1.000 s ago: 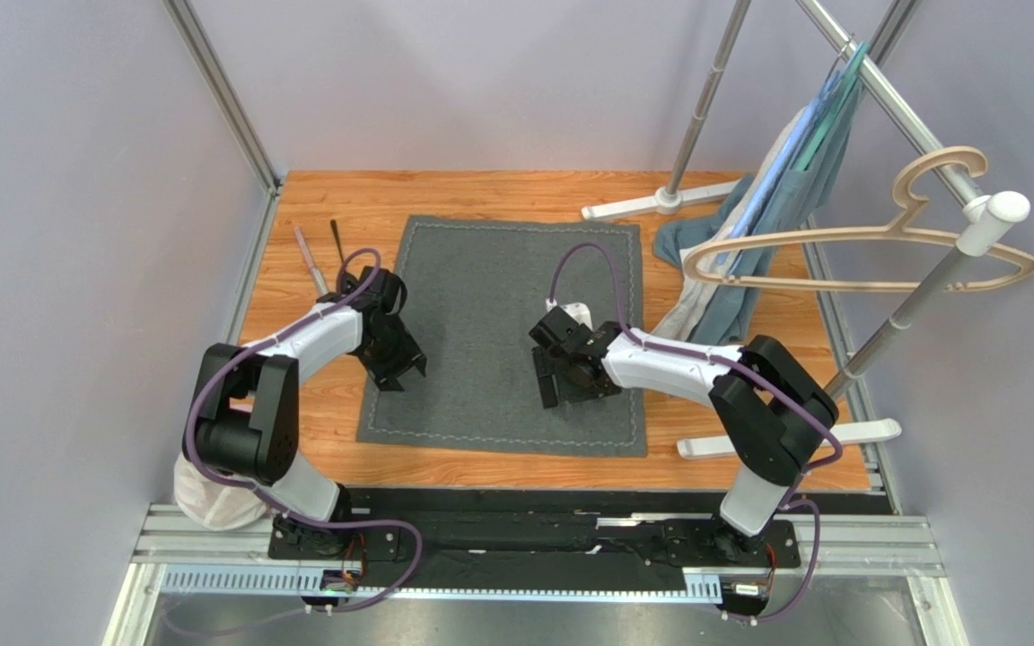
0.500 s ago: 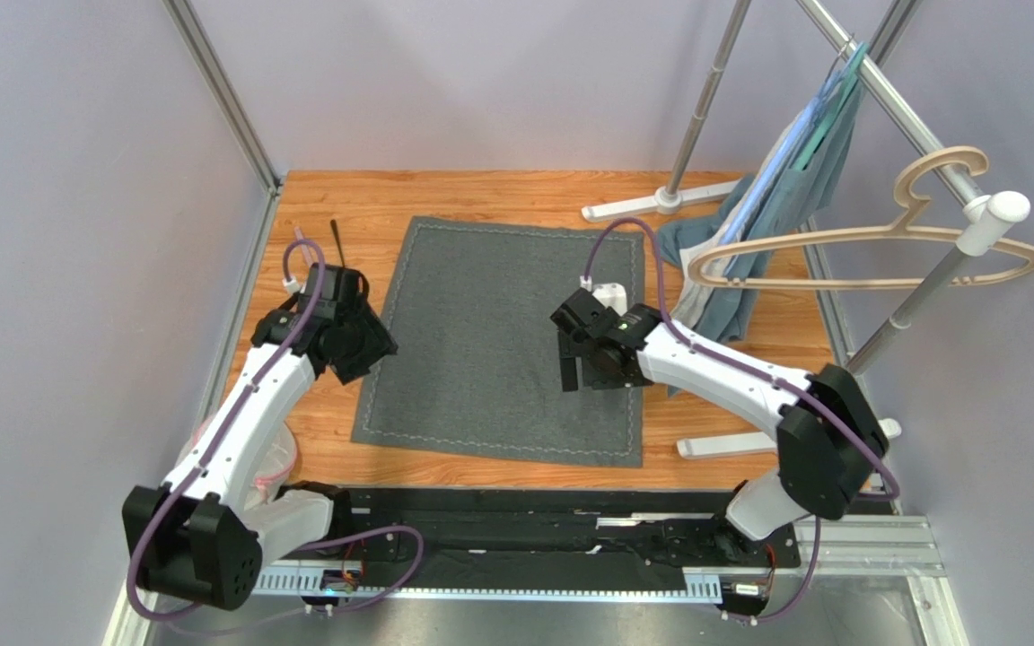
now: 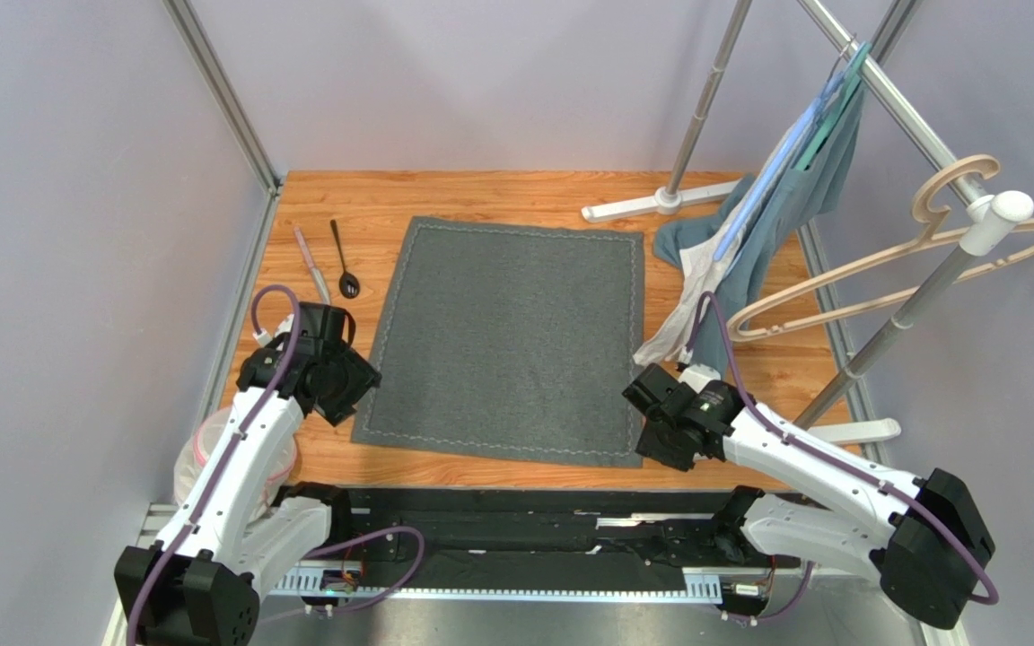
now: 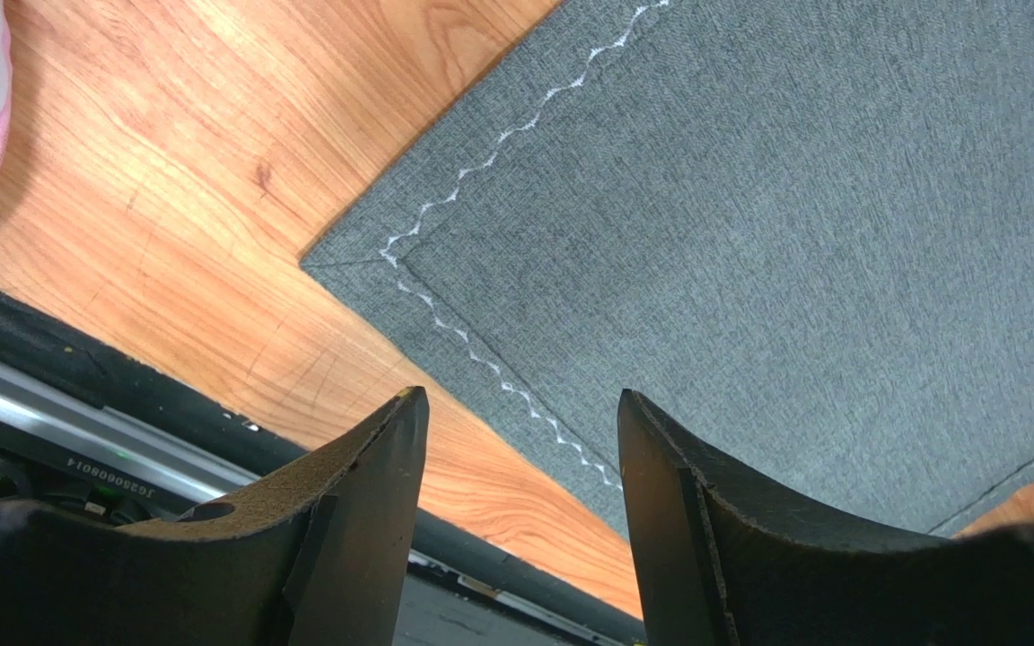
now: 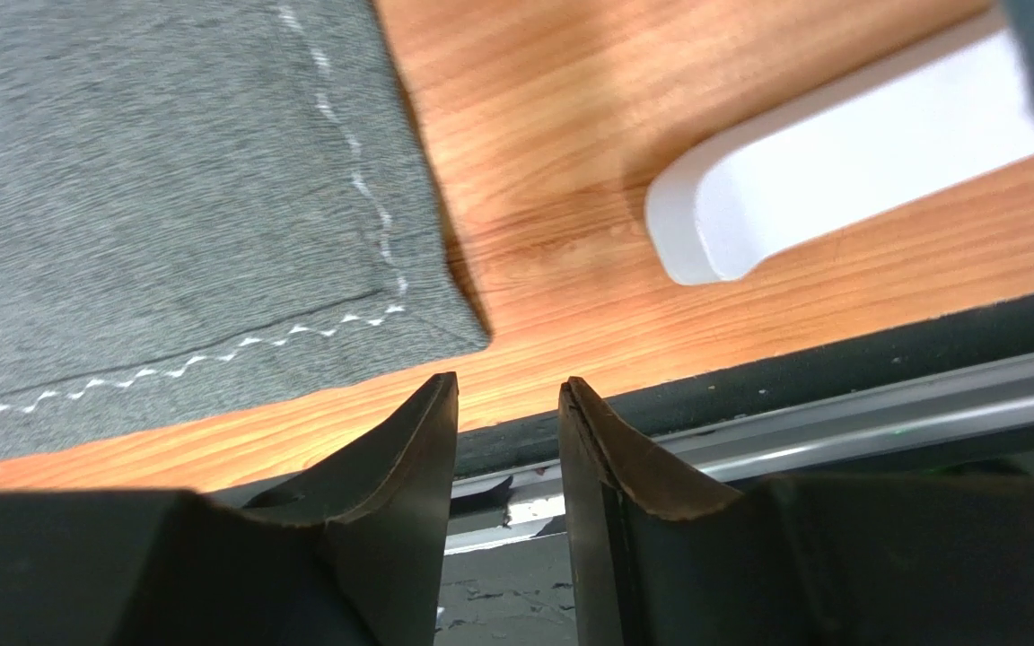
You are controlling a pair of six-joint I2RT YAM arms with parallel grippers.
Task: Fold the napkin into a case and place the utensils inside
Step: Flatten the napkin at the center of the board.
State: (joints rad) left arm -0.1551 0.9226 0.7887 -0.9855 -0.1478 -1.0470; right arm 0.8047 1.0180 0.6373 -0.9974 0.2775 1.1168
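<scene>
The napkin (image 3: 509, 337) lay flat on the table (image 3: 347, 202), looking soft and floppy (best pinched at its near corners), the left gripper (image 4: 520, 404) partly open, the right gripper (image 5: 509, 390) a little open, both empty.

Left hand (image 4: 516, 424) stands partly open, right hand (image 5: 509, 397) stands narrowly parted, both empty.

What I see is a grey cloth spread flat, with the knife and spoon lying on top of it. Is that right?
Not quite. The cloth is spread flat, but the knife and spoon lie on the wooden table beside its left edge, not on it; the top view shows this.
</scene>
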